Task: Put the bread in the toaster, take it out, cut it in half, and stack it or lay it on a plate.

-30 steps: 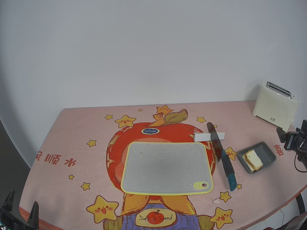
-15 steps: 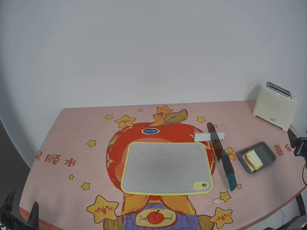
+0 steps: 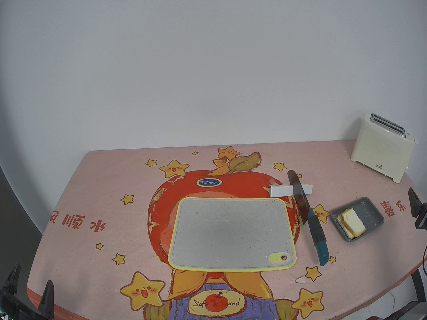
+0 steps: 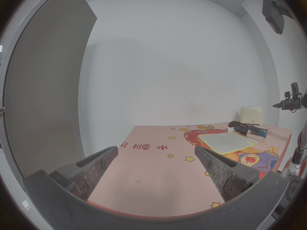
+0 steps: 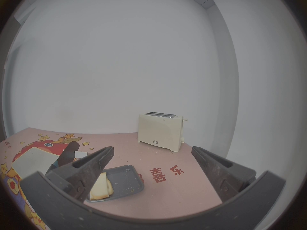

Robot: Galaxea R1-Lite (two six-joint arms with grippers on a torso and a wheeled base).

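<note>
A pale slice of bread (image 3: 352, 222), browned along its crust, lies in a shallow grey plate (image 3: 373, 210) toward the right side of a pink surface (image 3: 111, 218) printed with a cartoon apple and stars. The bread fills the end of the plate nearer the knife, and crumbs speckle the bare grey floor of the other end. The bread touches no gripper.

A cream toaster (image 3: 382, 147) stands upright at the far right corner of the surface, near the wall and well apart from the plate. Its two slots open upward; what is in them cannot be made out.

Between the plate and a grey, yellow-rimmed board (image 3: 231, 234) lies a knife (image 3: 309, 216), its dark blade pointing toward the wall and its teal-tipped handle toward the near edge. The blade rests across a small white block (image 3: 280, 190) set just beyond the board's far right corner. The board lies flat at the centre of the surface, over the printed apple.

The right gripper (image 5: 152, 150) hangs at the right edge of the surface, beside the plate and on the near side of the toaster, its jaws spread wide and pinching nothing. Its camera looks across the plate and bread toward the toaster.

The left gripper (image 4: 156, 148) sits at the near left corner of the surface, well apart from the board, its jaws likewise spread wide with only the pink surface showing between them.
</note>
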